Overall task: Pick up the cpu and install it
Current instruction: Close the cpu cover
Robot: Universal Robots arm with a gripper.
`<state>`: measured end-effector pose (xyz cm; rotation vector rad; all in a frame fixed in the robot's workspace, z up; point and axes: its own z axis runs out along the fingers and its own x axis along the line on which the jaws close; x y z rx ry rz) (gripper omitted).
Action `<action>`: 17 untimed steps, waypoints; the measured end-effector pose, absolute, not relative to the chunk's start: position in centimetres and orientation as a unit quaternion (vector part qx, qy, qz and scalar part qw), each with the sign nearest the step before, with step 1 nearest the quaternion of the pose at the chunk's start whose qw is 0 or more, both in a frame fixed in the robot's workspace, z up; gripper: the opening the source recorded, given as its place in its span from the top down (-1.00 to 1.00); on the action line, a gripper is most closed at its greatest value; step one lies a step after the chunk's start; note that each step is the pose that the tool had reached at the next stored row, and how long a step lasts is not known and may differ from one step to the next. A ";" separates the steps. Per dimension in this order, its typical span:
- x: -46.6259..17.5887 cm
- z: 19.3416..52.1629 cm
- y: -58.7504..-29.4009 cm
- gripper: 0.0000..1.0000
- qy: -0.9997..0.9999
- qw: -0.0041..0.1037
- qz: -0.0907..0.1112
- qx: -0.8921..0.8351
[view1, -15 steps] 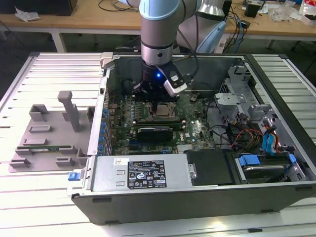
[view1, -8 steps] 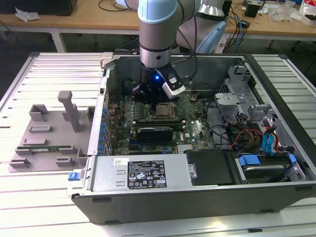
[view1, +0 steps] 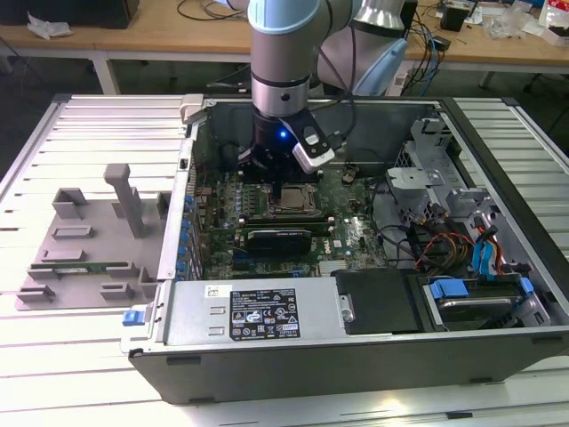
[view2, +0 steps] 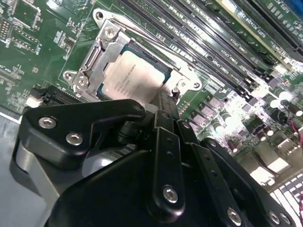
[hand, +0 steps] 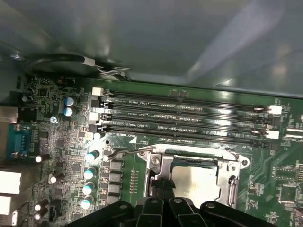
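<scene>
On the exterior view's left, a grey holder (view1: 89,236) lies on the ribbed table (view1: 53,374), well apart from the work. Next to it stands the open computer case (view1: 267,311), and the arm (view1: 283,62) reaches down into it over the green board (view1: 356,233).

The gripper (view1: 286,189) hangs directly above the socket frame (view2: 97,59), very near to it. The gripper is shut. In both wrist views the cpu (view2: 135,73) lies flat inside the socket frame, with its pale metal top upward. It seems to rest there and not in the gripper, though I cannot be sure that nothing touches its near edge. The long memory slots (hand: 189,118) run beside the socket.

I judge that the cpu is light, thin and stiff, so weight is no problem. The smooth metal top is probably slippery, and the underside and the socket contacts are surely fragile. The best hold would be on two opposite edges, with gentle force, keeping the cpu level. A tilt or a push from above could damage the contacts.

On the exterior view's right are the metal drive cage (view1: 427,147) and some loose cables (view1: 444,245), away from the socket.
</scene>
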<state>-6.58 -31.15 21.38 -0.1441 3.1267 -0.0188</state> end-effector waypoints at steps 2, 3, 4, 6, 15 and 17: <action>-6.6 21.6 -31.1 0.79 0.999 0.006 -0.006 -0.046; -6.5 21.6 -31.1 0.79 0.999 0.006 -0.006 -0.046; -5.9 21.6 -31.1 0.79 0.999 0.005 -0.006 -0.046; -5.0 21.6 -31.2 0.79 0.999 0.004 -0.006 -0.046; -4.3 23.4 -31.2 0.79 0.999 0.003 -0.006 -0.046; -4.3 23.8 -31.2 0.79 0.999 0.003 -0.006 -0.046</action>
